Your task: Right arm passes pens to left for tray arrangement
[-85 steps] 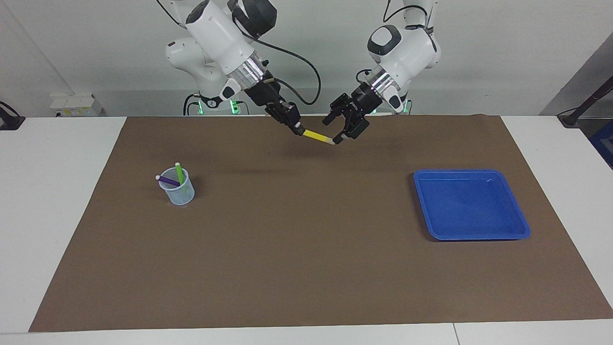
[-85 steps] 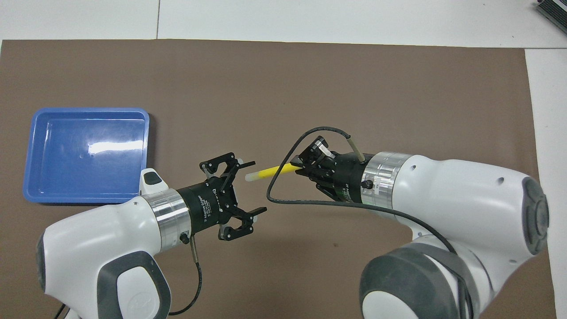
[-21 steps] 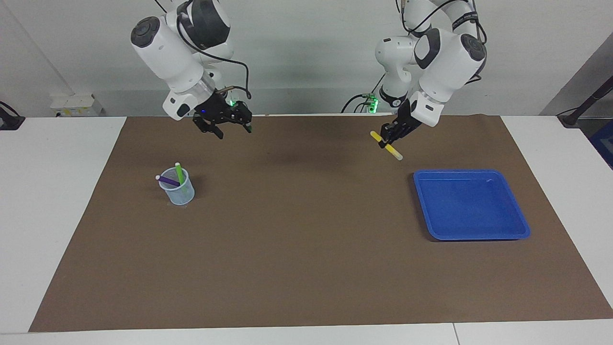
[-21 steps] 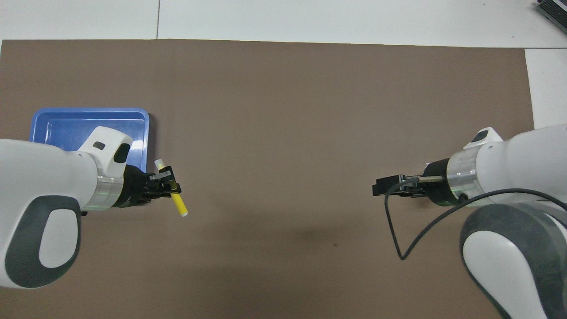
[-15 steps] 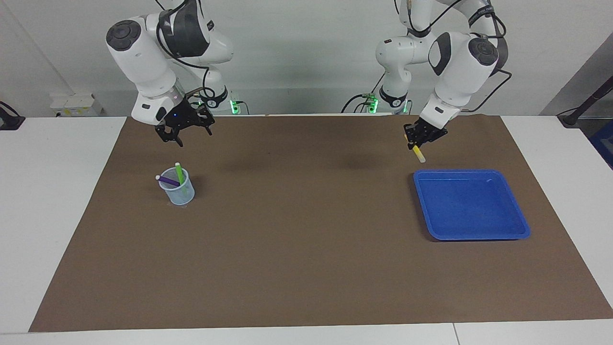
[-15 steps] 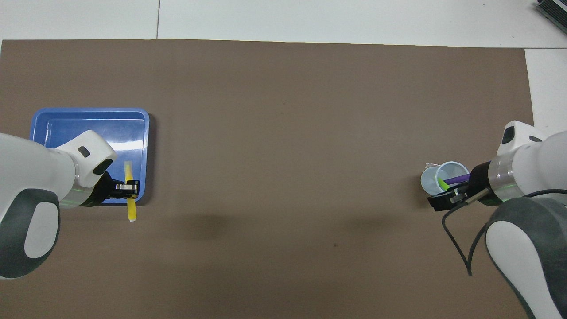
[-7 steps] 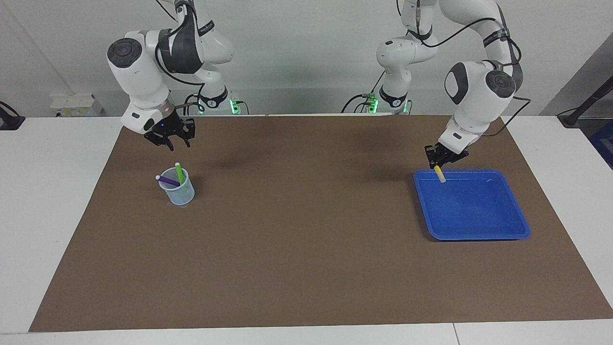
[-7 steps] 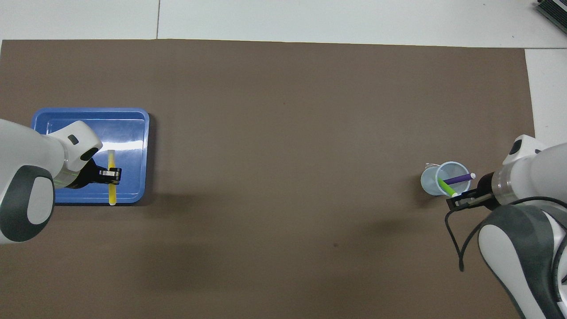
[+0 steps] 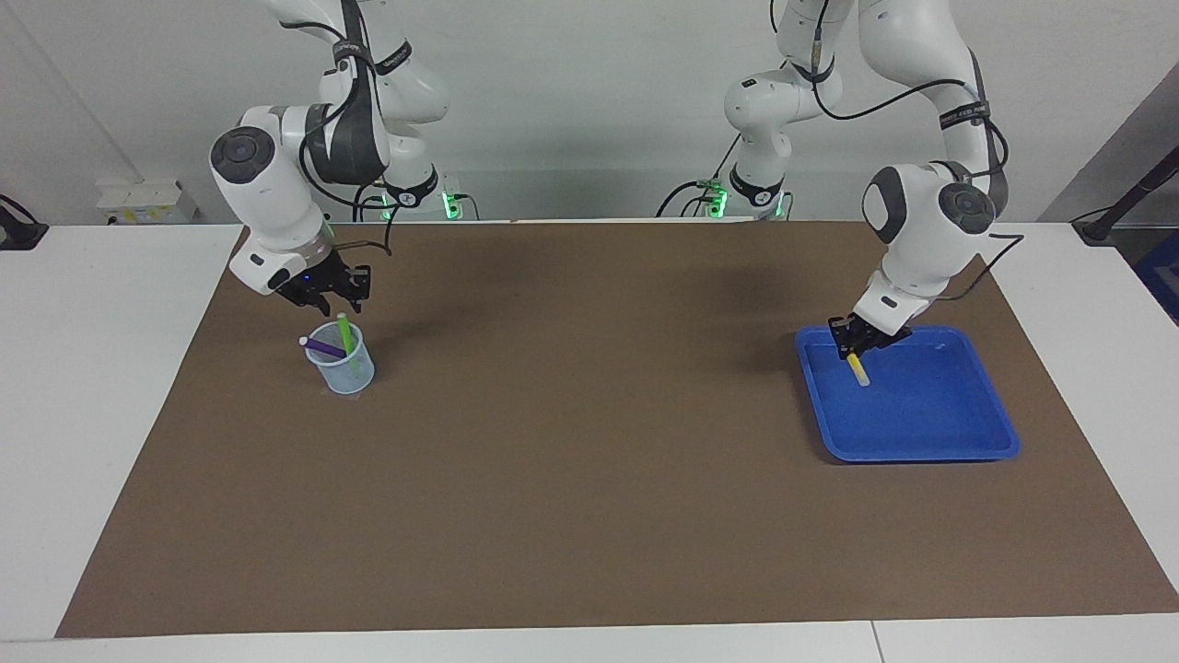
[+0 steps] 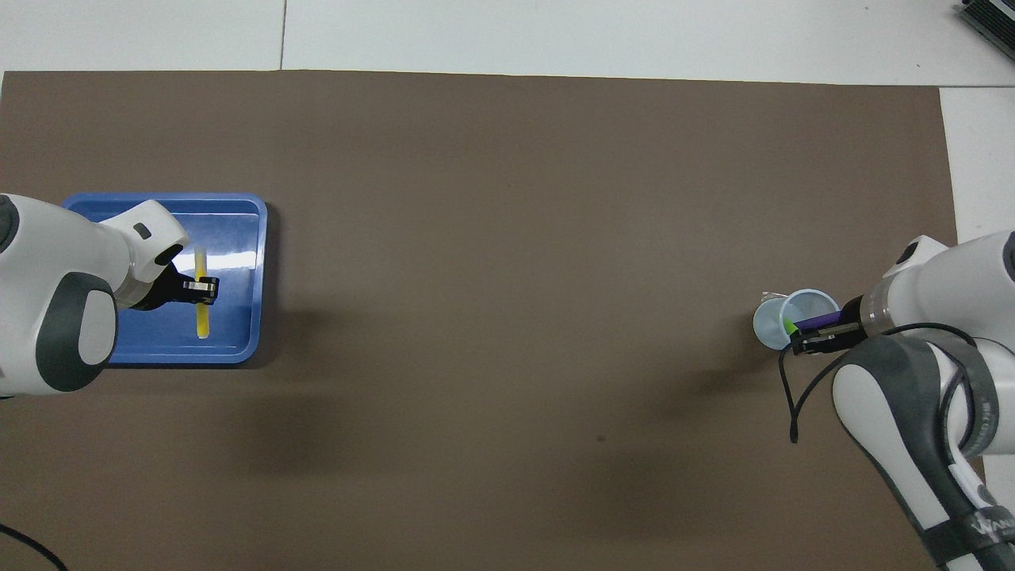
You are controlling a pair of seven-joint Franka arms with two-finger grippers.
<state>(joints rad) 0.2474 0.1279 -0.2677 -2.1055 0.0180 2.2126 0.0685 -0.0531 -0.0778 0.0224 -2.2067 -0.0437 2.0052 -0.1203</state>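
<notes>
My left gripper [image 9: 849, 348] is shut on the yellow pen [image 9: 859, 372] and holds it low over the blue tray [image 9: 930, 414], about midway between the tray's front and back. The pen slants down; I cannot tell whether its tip touches the floor. From overhead the pen [image 10: 202, 321] lies over the tray [image 10: 238, 238] under the left gripper [image 10: 204, 289]. My right gripper [image 9: 327, 299] is open just above the green pen [image 9: 344, 330] and purple pen [image 9: 322, 346], which stand in a cup. From overhead the right gripper [image 10: 817, 339] partly covers them.
The pale-blue cup [image 9: 350, 376] stands on the brown mat [image 9: 571, 442] toward the right arm's end of the table, and also shows in the overhead view [image 10: 771, 325]. White tabletop borders the mat.
The left gripper has carried the yellow pen down from the tray's rim into the tray. The right gripper has dropped closer over the cup's pens.
</notes>
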